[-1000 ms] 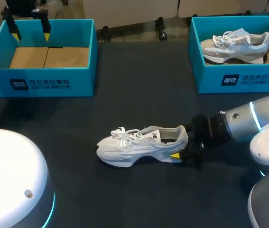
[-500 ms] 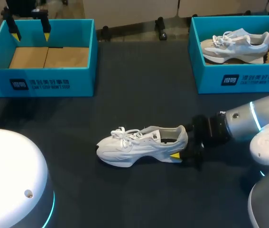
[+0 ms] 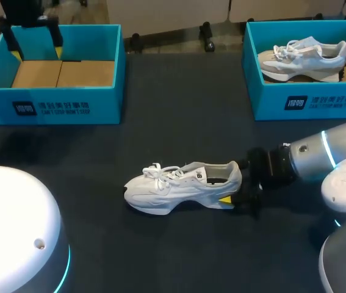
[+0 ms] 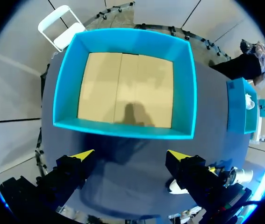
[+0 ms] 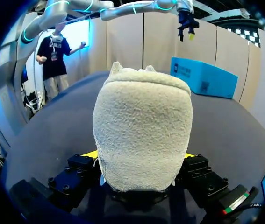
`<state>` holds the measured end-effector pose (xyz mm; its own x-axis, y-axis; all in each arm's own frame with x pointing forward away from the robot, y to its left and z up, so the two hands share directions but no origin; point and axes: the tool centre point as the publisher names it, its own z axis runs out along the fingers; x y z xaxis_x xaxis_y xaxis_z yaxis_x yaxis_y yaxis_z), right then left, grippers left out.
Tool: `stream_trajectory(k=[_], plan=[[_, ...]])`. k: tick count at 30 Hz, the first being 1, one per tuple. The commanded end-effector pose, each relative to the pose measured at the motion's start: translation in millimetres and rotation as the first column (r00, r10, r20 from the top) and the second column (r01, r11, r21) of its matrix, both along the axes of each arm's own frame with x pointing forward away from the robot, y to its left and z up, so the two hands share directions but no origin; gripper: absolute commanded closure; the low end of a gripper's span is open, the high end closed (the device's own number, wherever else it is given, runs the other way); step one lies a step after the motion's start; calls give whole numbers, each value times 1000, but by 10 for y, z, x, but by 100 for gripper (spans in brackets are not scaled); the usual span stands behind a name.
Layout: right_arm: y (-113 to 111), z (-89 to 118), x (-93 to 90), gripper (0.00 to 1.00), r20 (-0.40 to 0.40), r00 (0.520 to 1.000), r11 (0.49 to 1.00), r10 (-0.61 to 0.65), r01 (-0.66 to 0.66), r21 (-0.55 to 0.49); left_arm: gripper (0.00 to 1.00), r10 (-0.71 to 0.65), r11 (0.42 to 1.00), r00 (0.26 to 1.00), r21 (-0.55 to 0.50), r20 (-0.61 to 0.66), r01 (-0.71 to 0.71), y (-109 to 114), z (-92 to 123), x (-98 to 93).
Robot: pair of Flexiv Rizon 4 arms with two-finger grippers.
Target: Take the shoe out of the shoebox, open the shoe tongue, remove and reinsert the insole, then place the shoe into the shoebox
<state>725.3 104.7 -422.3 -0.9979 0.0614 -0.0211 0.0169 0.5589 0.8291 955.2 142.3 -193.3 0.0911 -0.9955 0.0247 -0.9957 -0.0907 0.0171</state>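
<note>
Shoe (image 3: 179, 186) out, mid-table (image 3: 160, 140), heel clamped by right gripper (image 5: 139, 156); left gripper (image 4: 130, 155) spread empty over far-left shoebox (image 3: 63, 107); tongue, insole, reboxing not yet done.

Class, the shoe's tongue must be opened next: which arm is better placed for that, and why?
Probably the left. The right gripper grips the white shoe by its heel, steadying it; the left gripper hangs open and free above a shoebox.
</note>
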Motion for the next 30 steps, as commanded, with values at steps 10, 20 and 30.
stream_trajectory(k=[10,20,30], plan=[[-7,-55,45,100,0,1000,1000,-1,1,-5,0,6,1000,1000,16,22,-6,-374,0,-843],[-7,-55,45,100,0,1000,1000,-1,1,-5,0,-12,1000,1000,25,10,12,-586,-2,-1322],[-7,-55,45,100,0,1000,1000,-1,1,-5,0,-3,999,1000,42,-16,3,-759,-37,-1823]])
